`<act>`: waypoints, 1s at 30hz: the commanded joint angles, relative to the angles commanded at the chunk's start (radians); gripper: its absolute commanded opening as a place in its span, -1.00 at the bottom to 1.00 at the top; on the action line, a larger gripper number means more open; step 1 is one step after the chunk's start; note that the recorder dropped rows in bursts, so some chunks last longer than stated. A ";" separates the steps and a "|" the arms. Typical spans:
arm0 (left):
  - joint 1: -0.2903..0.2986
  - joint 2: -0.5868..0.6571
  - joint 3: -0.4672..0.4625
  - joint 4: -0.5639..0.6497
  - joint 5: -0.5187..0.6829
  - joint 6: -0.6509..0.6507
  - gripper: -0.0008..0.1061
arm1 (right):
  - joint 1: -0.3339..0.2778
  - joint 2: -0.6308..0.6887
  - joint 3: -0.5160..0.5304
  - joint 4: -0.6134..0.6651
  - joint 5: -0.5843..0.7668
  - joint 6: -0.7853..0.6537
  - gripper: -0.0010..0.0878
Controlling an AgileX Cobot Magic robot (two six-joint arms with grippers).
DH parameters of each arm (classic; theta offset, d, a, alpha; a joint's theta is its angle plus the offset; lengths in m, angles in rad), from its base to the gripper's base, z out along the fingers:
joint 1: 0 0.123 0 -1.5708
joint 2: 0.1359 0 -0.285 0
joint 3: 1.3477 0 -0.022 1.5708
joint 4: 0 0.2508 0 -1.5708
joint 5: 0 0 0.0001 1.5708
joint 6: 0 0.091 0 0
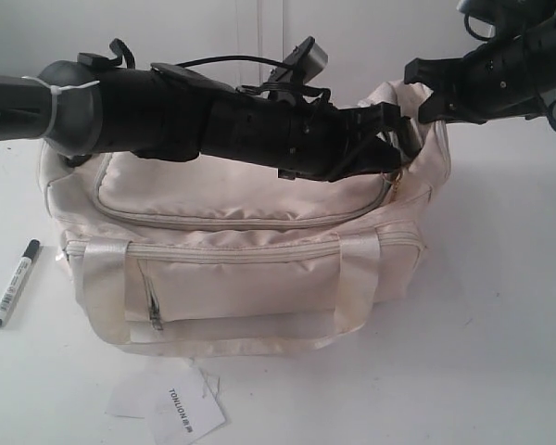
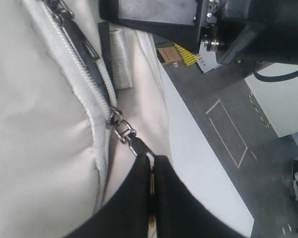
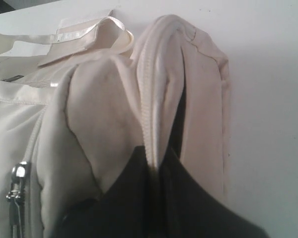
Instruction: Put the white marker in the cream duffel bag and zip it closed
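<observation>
Exterior view: the cream duffel bag (image 1: 250, 278) sits at centre frame on the white table (image 1: 500, 352), with its front zip pocket toward the camera. The white marker (image 1: 14, 283) lies flat on the table at the left of the frame. It is near the bag's left end but apart from it, black cap toward the top of the frame — so outside the bag. A paper tag (image 1: 183, 414) lies at the lower edge, in front of the bag.

The left arm (image 1: 167, 111) enters from the left edge and crosses above the top flap, ending at the flap's right end. The right arm (image 1: 500, 65) comes in from the upper right corner and meets the bag's raised right-end corner.

Left wrist view: the left gripper (image 2: 152, 163) has its fingers pressed together, pinching the metal zipper pull (image 2: 125, 133) of the top flap. The pull's links run taut from the slider into the fingertips. Cannot tell how far the zip is open.

Right wrist view: the right gripper (image 3: 156, 161) is clamped on a fold of the bag's cream fabric at the end of the zip seam — the fold stands up out of the fingertips.
</observation>
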 joint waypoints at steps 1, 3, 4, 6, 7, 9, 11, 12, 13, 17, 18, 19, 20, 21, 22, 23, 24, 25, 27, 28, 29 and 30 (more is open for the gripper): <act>-0.002 0.000 0.000 0.000 0.002 0.000 -0.99 | 0.000 0.000 0.000 0.000 -0.002 0.000 -0.98; -0.010 0.000 0.000 0.000 -0.002 0.000 -0.99 | 0.000 0.000 0.000 0.000 -0.002 0.000 -0.98; -0.010 0.000 0.000 0.000 -0.002 0.000 -0.99 | 0.000 0.000 0.000 0.000 -0.002 0.000 -0.98; -0.012 0.000 0.000 0.000 0.003 0.000 -0.99 | 0.000 0.000 0.000 0.000 -0.002 0.000 -0.98; -0.012 0.000 0.000 0.000 0.007 0.000 -0.99 | 0.000 0.000 0.000 0.000 0.001 0.000 -0.98; -0.012 0.000 0.000 0.000 0.014 0.000 -0.99 | 0.000 0.000 0.000 0.000 0.001 0.000 -0.98; -0.012 0.000 0.000 0.000 0.023 -0.005 -0.99 | 0.000 0.000 0.000 0.000 0.002 0.000 -0.98; -0.012 0.000 0.000 0.000 0.032 -0.005 -0.99 | 0.000 0.000 0.000 0.000 0.002 0.000 -0.98; -0.012 0.000 0.000 0.000 0.036 -0.005 -0.99 | 0.000 0.000 0.000 0.000 0.002 0.000 -0.98; -0.012 0.000 0.000 0.050 0.052 -0.045 -0.99 | 0.000 0.000 0.000 0.000 0.002 0.000 -0.98; -0.012 0.000 0.000 0.068 0.052 -0.063 -0.99 | 0.000 0.000 0.000 0.000 0.002 0.000 -0.98; -0.012 0.000 0.000 0.098 0.054 -0.082 -0.99 | 0.000 0.000 0.000 0.000 0.002 0.000 -0.98; -0.012 0.000 0.000 0.118 0.056 -0.101 -0.99 | 0.000 0.000 0.000 0.000 0.002 0.000 -0.98; -0.012 0.000 0.000 0.142 0.058 -0.118 -0.99 | 0.000 0.000 0.000 0.000 0.002 0.000 -0.98; -0.012 -0.002 0.000 0.165 0.060 -0.131 -0.99 | 0.000 0.000 0.000 0.000 0.002 0.000 -0.98; -0.012 -0.002 0.000 0.184 0.060 -0.140 -0.99 | 0.000 0.000 0.000 0.000 0.002 0.000 -0.98; -0.012 -0.004 0.000 0.195 0.060 -0.149 -0.99 | 0.000 0.000 0.000 0.000 0.002 0.000 -0.98; -0.012 -0.008 0.000 0.216 0.060 -0.162 -0.99 | 0.000 0.000 0.000 0.000 0.002 0.000 -0.98; -0.012 -0.013 0.000 0.225 0.060 -0.162 -0.99 | 0.000 0.000 0.000 0.000 0.002 0.000 -0.98; -0.012 -0.020 0.000 0.225 0.058 -0.162 -0.99 | 0.000 0.000 0.000 0.000 0.002 0.000 -0.98; -0.012 -0.024 0.000 0.227 0.054 -0.162 -0.99 | 0.000 0.000 0.000 0.000 0.000 0.000 -0.98; -0.012 -0.031 0.000 0.227 0.050 -0.162 -0.99 | 0.000 0.000 0.000 0.000 0.000 0.000 -0.98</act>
